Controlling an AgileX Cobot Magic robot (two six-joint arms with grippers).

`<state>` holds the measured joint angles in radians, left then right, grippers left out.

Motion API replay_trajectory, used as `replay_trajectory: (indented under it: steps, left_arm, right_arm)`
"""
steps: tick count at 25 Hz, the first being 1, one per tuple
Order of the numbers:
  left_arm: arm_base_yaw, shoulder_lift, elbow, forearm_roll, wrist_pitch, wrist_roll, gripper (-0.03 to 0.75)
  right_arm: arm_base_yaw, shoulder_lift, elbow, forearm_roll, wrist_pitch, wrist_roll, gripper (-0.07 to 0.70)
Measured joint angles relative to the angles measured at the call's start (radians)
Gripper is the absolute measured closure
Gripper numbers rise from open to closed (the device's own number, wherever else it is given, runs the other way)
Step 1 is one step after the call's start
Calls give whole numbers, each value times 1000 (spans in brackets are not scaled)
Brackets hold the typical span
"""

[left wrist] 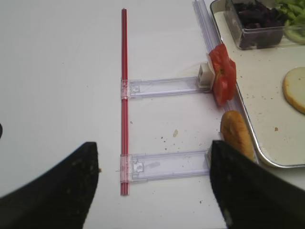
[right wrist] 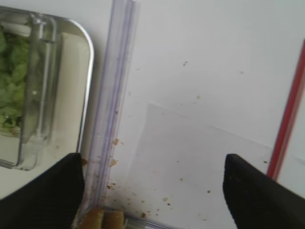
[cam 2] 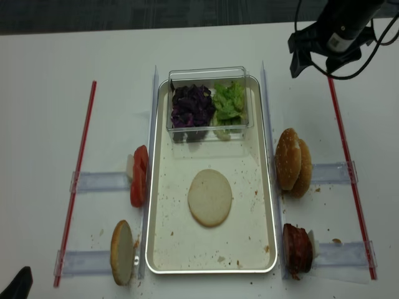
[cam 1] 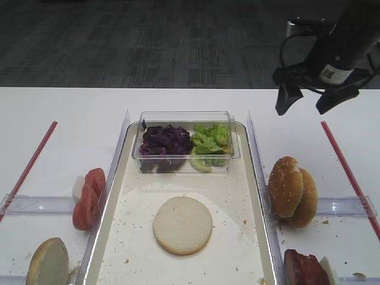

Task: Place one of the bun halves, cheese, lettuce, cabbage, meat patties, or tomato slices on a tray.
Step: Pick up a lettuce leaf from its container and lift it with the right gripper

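1. Hovering high above the white surface, the right gripper hangs beyond the far right corner of the tray; its jaws stand wide apart and hold nothing.
2. The left gripper waits high at the near left; in its wrist view the two fingers are spread with only bare surface between them, so it is released too.
3. On the tray one bun half already lies flat, pale cut face up, near the middle. A clear tub at the far end of the tray holds the cabbage on the left and the lettuce on the right.
4. Outside the tray, on the right, two sesame bun halves stand on edge and the meat patties lie nearer to the camera. On the left are the tomato slices and one more bun half.
5. I judge that this is the moment between placements: an ingredient must now be chosen, and no grasp is begun.
6. For the right arm, the next move would probably need coming down and back toward the buns or the patties, with the open jaws set around a single piece before closing.
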<state>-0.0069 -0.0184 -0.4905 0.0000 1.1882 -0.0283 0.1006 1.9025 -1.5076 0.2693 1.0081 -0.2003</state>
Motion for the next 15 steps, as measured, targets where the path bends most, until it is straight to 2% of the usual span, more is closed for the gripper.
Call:
replay_trajectory:
  steps: [8, 9, 15]
  left_arm:
    - [0, 0, 0, 0, 0, 0, 259]
    - [0, 0, 0, 0, 0, 0, 259]
    - [0, 0, 0, 0, 0, 0, 259]
  right_arm:
    - [156, 0, -2, 0, -8, 0, 17]
    - [195, 0, -4, 0, -14, 0, 17]
    - [295, 0, -6, 0, -22, 0, 17]
